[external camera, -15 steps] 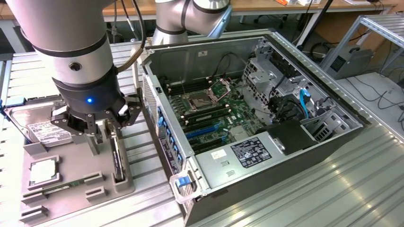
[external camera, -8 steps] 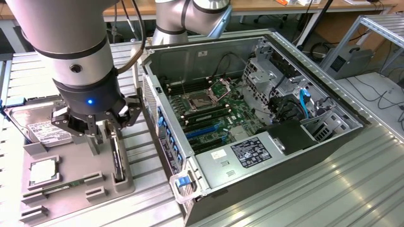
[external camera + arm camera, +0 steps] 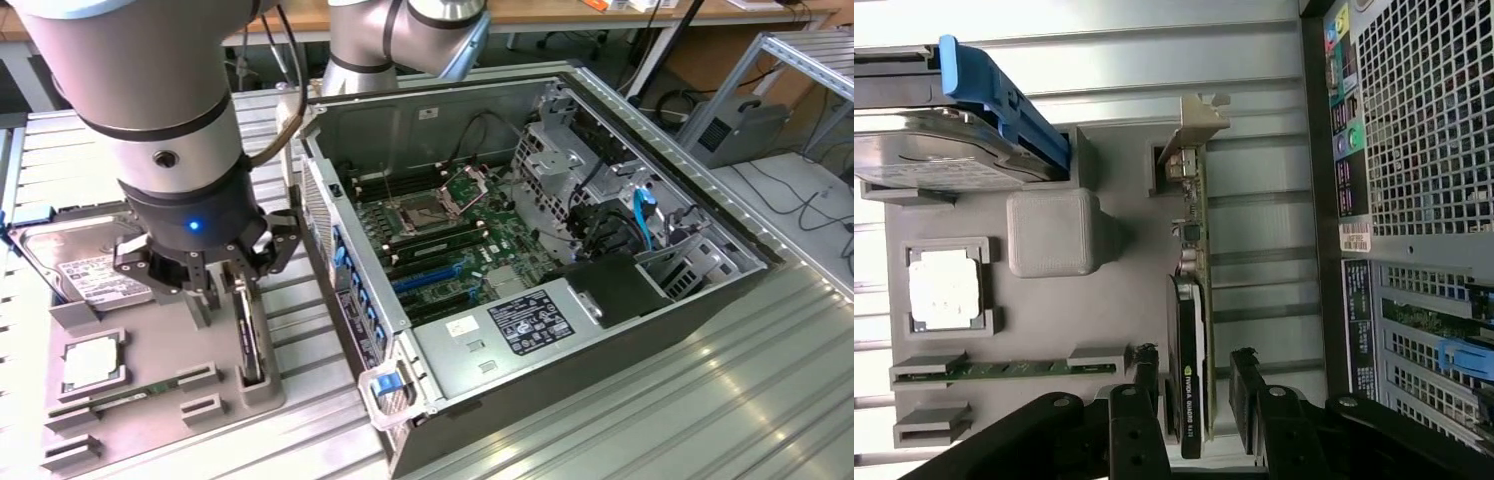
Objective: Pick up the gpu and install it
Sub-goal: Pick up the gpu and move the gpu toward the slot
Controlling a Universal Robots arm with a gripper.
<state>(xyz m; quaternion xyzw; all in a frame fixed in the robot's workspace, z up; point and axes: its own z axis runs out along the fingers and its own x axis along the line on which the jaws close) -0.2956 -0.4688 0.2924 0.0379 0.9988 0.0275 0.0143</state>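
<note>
The gpu point(image 3: 248, 345) is a thin dark card standing on edge in a slot of the grey holder tray point(image 3: 274, 395), at the exterior view's left. In the wrist view the gpu point(image 3: 1189, 330) shows a pale metal bracket at its far end. My gripper point(image 3: 224, 285) hangs right over the card's nearer half. Seen from the wrist, the gripper point(image 3: 1194, 375) is open and straddles the card, with one black finger point(image 3: 1144, 375) on each side and a small gap between each finger and the card.
The open computer case point(image 3: 441, 90) lies beside the tray, its motherboard with blue slots point(image 3: 427, 275) exposed. The tray point(image 3: 1119, 300) also holds a blue-framed hard drive point(image 3: 934, 150), a square processor chip point(image 3: 946, 288) and a green memory stick point(image 3: 1004, 370). The case's grilled back wall point(image 3: 1424, 120) stands close by.
</note>
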